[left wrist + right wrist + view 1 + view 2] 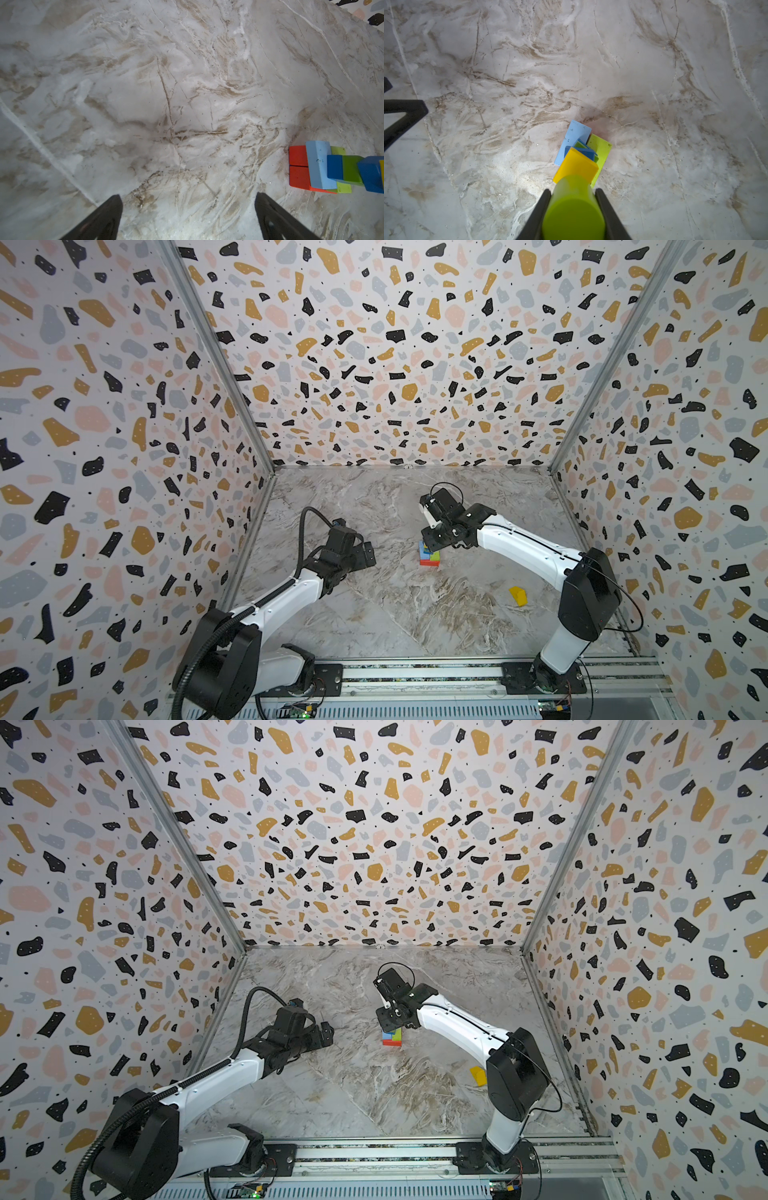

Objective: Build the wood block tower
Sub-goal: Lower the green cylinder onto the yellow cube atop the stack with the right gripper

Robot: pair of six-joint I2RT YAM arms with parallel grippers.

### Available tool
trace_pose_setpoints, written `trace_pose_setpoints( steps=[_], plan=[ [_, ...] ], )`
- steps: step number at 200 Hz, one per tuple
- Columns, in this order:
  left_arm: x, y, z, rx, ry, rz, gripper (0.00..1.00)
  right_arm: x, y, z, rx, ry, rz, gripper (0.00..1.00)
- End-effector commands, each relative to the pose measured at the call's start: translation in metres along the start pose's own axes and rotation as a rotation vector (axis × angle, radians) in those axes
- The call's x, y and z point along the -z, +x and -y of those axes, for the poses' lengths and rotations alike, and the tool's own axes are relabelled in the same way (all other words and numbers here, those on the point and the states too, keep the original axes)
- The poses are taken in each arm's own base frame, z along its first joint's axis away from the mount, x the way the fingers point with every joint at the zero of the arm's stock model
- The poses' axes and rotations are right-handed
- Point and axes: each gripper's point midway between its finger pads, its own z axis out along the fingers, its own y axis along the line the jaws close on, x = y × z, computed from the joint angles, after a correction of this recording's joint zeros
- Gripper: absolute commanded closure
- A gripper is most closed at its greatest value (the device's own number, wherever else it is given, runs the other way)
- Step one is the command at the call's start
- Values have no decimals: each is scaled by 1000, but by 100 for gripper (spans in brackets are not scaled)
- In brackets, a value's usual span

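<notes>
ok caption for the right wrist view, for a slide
Right fingers clamp a lime wooden cylinder over the yellow-topped painted wood block tower

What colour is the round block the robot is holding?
Lime green. The cylinder shows best in the right wrist view.

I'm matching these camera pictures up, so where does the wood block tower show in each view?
In a top view: the wood block tower stands slightly right of frame centre.
In a top view: the wood block tower is nearly centred.
Left wrist: at the frame's edge.
Right wrist: mid-frame, just beyond the lime cylinder.
Shared landmark: its light blue block, plain in both wrist views.
</notes>
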Motion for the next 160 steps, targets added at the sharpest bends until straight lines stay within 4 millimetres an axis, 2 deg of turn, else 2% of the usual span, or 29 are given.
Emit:
trace_pose_setpoints(
  steps=[1,160],
  plan=[
    [-2,-1,0,-17,-4,11,0,1,0,-1,-5,-11,-4,72],
    [-5,-1,4,-29,2,-1,0,-7,0,-1,-2,-3,-21,72]
  ],
)
